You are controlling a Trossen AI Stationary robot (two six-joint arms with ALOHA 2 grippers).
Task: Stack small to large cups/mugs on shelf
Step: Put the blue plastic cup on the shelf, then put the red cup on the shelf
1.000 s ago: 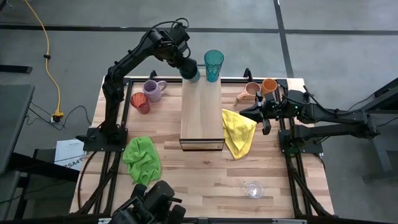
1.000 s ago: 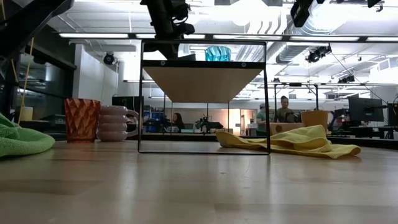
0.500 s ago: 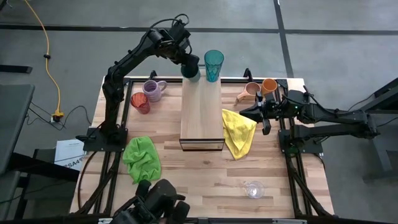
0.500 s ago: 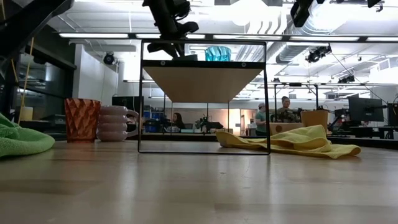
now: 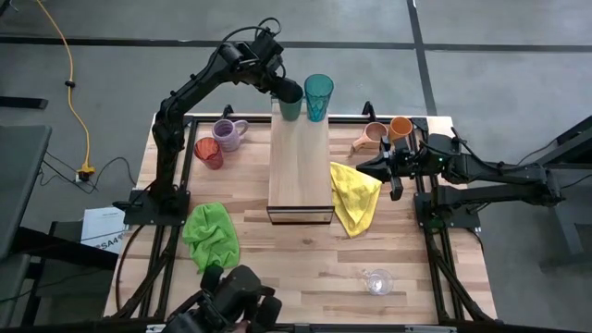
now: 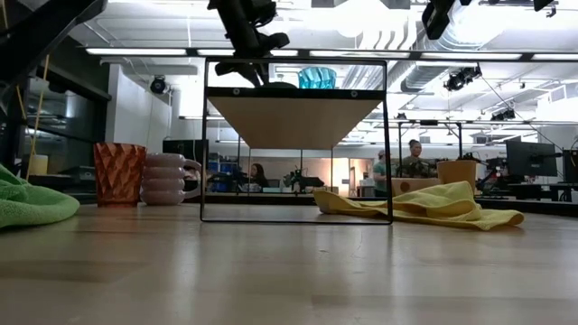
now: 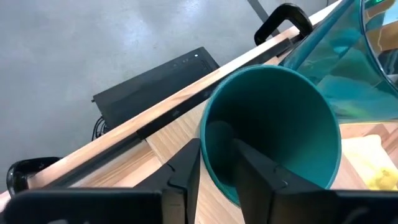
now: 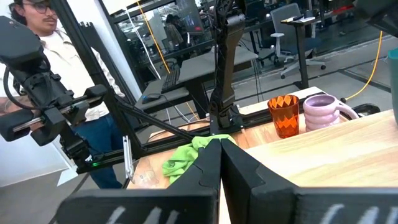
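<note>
My left gripper [image 5: 287, 92] is over the far end of the light-wood shelf [image 5: 301, 176], part open at the rim of a teal tumbler [image 5: 290, 107], letting it go. It also shows in the left wrist view [image 7: 273, 130]. A second, clearer teal tumbler [image 5: 318, 97] stands upright on the shelf's far end, just right of it. My right gripper [image 5: 370, 167] waits shut and empty at the table's right, beside the yellow cloth [image 5: 356, 196]. An amber-orange tumbler [image 5: 208, 153] and a lavender mug [image 5: 228, 134] stand left of the shelf. A tan mug [image 5: 372, 137] and an orange cup [image 5: 400, 128] stand to its right. My left gripper is open around the teal tumbler's rim wall [image 7: 214, 163], one finger [image 7: 258, 171] inside the cup and one [image 7: 183, 171] outside. The fingers come slanting down from the far left. The tumbler stands upright, its mouth up, on the shelf's far left corner.
A green cloth [image 5: 213, 236] lies at the near left and a small clear glass [image 5: 377, 280] stands at the near right. People show in the room beyond the table [image 8: 37, 37].
My left gripper has moved a little toward the table's right, toward the standing teal tumbler, carrying its teal tumbler along over the shelf's far end. The released tumbler now sits close beside the standing one.
</note>
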